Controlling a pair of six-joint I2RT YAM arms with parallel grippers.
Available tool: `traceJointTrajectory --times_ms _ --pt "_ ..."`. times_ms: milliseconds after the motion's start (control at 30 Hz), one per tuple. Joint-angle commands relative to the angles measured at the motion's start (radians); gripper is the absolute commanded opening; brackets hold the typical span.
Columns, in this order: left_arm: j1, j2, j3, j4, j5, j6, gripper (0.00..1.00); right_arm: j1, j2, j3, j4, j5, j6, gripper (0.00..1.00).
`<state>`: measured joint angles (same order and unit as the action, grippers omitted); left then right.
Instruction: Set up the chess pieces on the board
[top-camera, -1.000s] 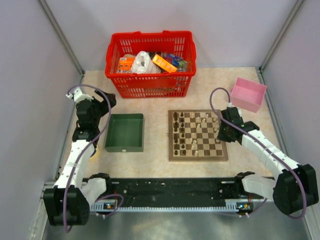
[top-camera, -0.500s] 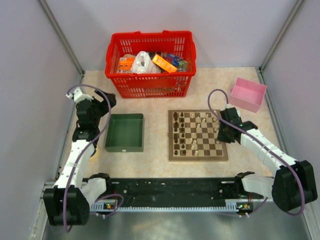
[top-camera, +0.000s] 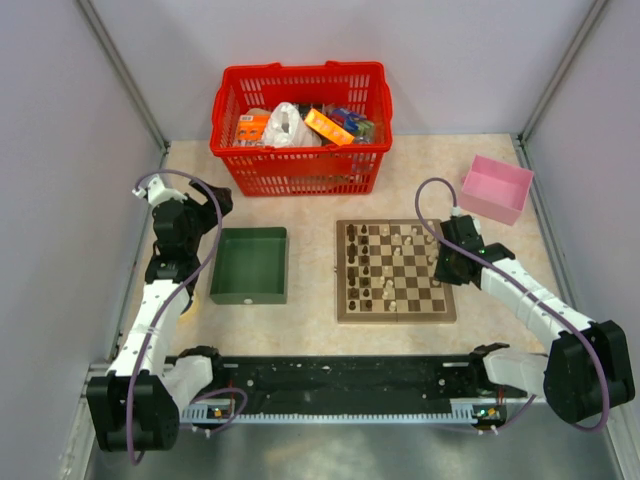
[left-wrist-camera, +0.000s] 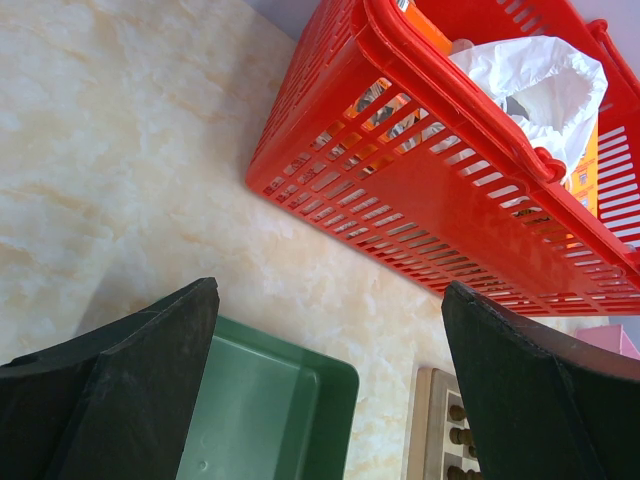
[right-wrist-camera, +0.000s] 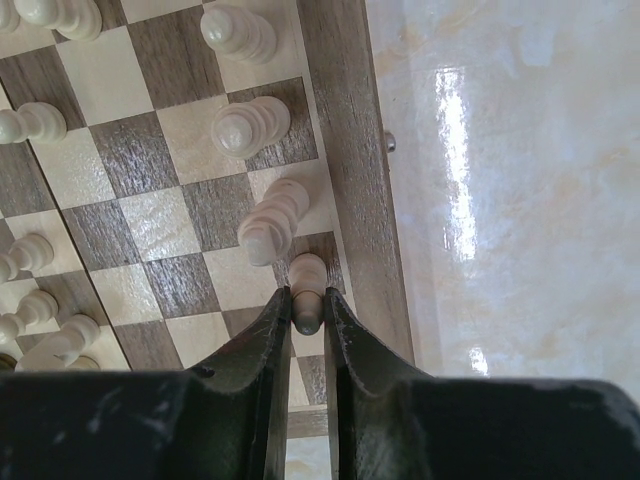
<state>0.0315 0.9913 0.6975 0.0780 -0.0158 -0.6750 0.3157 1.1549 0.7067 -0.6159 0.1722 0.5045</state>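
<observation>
The board (top-camera: 395, 316) lies right of centre, with dark chess pieces (top-camera: 355, 265) along its left columns and pale ones (top-camera: 410, 240) spread over the right half. My right gripper (right-wrist-camera: 308, 305) hangs over the board's right edge (right-wrist-camera: 345, 150), shut on a pale piece (right-wrist-camera: 307, 272) whose base stands on a square in the outermost column. More pale pieces (right-wrist-camera: 245, 125) stand in that column beyond it. My left gripper (left-wrist-camera: 330, 300) is open and holds nothing, hovering just behind the green tray's back left corner, near the basket.
A red basket (top-camera: 300, 125) full of packets stands at the back. The green tray (top-camera: 249, 264) sits left of the board. A pink box (top-camera: 496, 187) is at the back right. Grey walls close in both sides.
My right gripper has barely moved at the board's right edge with the pale piece between its fingers. The left arm has not moved.
</observation>
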Motion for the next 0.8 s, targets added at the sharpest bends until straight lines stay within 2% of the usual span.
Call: traceJointTrajectory --times_ms 0,600,667,767 --pt "0.004 0.003 -0.006 0.055 0.002 0.002 0.99 -0.007 -0.012 -0.001 0.028 0.030 -0.015 0.15" --pt "0.004 0.004 -0.004 0.057 0.007 0.000 0.99 -0.007 -0.012 0.017 0.025 -0.036 -0.041 0.26" --pt "0.005 0.003 -0.006 0.055 0.007 -0.001 0.99 -0.007 -0.032 0.037 0.004 -0.030 -0.044 0.29" --pt "0.005 0.001 -0.004 0.055 0.007 0.000 0.99 -0.007 -0.072 0.083 -0.042 -0.008 -0.049 0.38"
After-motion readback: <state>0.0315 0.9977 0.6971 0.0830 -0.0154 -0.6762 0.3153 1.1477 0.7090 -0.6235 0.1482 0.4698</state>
